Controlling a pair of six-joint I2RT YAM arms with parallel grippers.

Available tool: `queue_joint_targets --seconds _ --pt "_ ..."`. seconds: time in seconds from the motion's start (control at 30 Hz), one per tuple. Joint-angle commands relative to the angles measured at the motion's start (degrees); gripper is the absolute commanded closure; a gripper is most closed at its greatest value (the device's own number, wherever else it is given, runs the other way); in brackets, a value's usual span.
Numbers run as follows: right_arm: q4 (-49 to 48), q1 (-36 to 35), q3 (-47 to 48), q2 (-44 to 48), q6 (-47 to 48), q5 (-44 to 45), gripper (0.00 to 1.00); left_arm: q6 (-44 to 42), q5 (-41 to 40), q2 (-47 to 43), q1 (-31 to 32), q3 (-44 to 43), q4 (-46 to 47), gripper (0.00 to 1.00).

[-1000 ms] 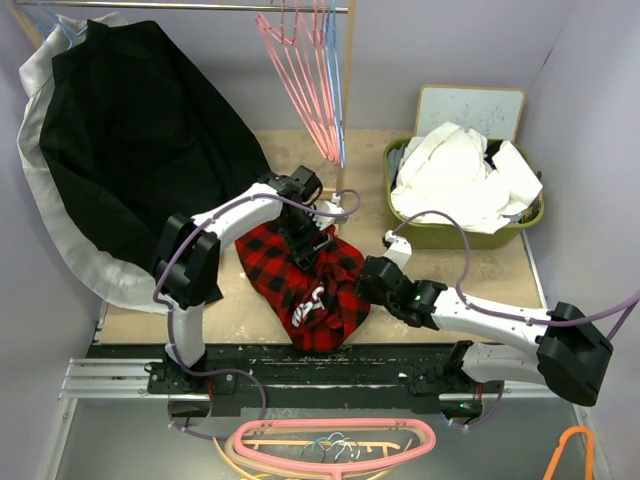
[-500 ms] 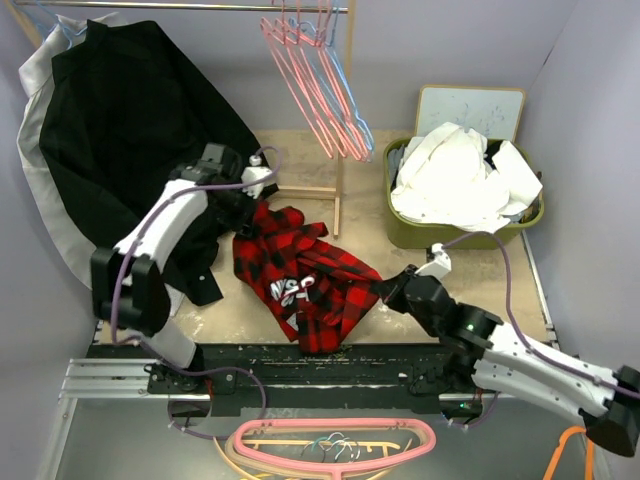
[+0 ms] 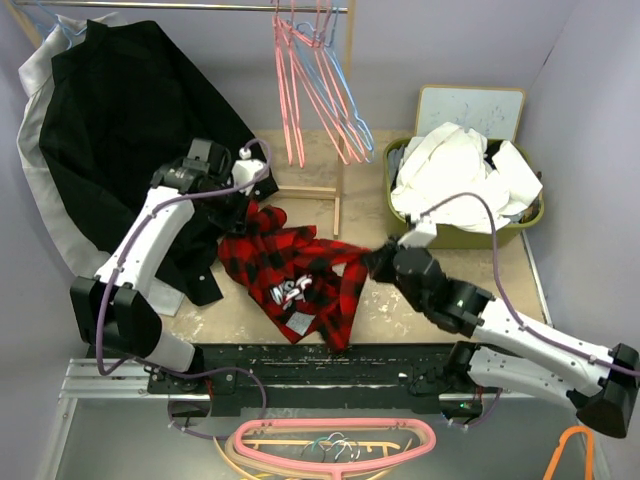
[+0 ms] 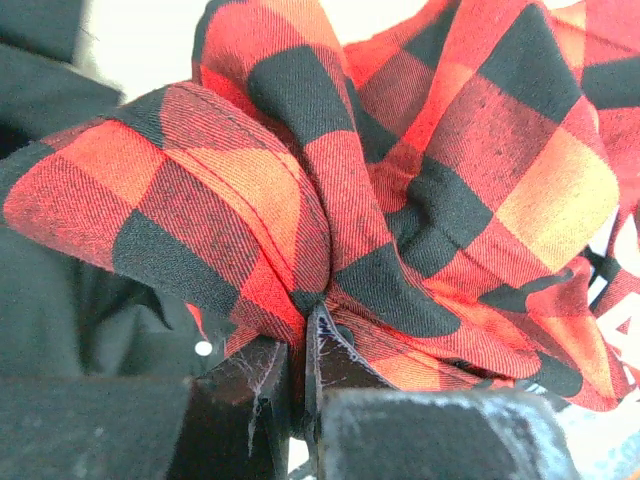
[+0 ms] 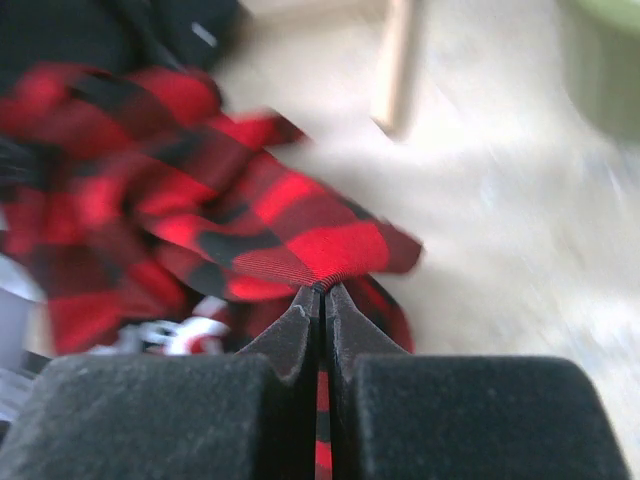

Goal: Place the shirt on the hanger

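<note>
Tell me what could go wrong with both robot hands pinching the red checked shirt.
The left gripper and right gripper each hold only a small fold of the shirt, so it might slip free if they pull apart.
The left gripper is right beside the black shirt and could snag it.
The shirt is bunched, so its neck may be hard to find.

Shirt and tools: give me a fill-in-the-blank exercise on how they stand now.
1. The left tool and the right tool are both ____ on the shirt.
2. The shirt's letters are ____.
3. The black shirt hangs to the ____ of the pink hangers.

Missing words: shut; white; left.
</note>
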State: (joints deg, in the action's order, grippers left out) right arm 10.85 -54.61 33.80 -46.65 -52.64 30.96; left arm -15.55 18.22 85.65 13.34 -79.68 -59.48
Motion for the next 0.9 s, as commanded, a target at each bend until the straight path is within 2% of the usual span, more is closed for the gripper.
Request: queue_joint_targets --seconds 0.0,0.1,0.2,0.33,0.53,0.73,0.77,0.8,0.83,0.87 --pt "-14.4 0.4 17.4 -4.4 21.5 5.4 1.00 0.5 -1.4 -4.9 -1.0 -10.2 -0.9 0.92" --pt "-19.3 0.6 22.6 -8.2 30.8 9.1 1.00 0.1 -4.9 -7.2 -1.0 -13.8 -1.0 0.91" --pt "-26.6 1.8 24.4 -10.7 38.0 7.8 1.00 -1.0 -7.0 -9.0 -1.0 -17.1 -1.4 0.90" --pt "-30.1 3.6 28.1 -13.7 40.4 4.2 1.00 -1.5 -8.4 -9.7 -1.0 -21.0 -2.9 0.89" --pt "-32.8 5.6 28.0 -15.5 40.6 0.2 1.00 -1.8 -6.9 -10.2 -1.0 -24.1 -3.9 0.87" --pt "-34.5 11.0 20.7 -18.6 31.9 -2.8 1.00 -1.2 -7.0 -9.8 -1.0 -22.9 -2.8 0.87" --pt "-34.9 12.0 19.5 -18.8 30.6 -3.0 0.98 -1.0 -7.1 -9.6 -1.0 -22.6 -2.4 0.87" --pt "-34.7 13.0 18.7 -19.1 29.4 -3.1 0.85 -0.8 -7.5 -9.3 -1.0 -22.4 -1.9 0.87" --pt "-33.5 14.3 18.5 -19.3 28.0 -2.6 0.49 -0.7 -8.0 -9.0 -1.0 -22.1 -1.5 0.87" --pt "-31.8 15.5 18.7 -19.3 26.6 -2.1 0.25 -0.5 -8.5 -8.5 -1.0 -22.0 -1.1 0.87"
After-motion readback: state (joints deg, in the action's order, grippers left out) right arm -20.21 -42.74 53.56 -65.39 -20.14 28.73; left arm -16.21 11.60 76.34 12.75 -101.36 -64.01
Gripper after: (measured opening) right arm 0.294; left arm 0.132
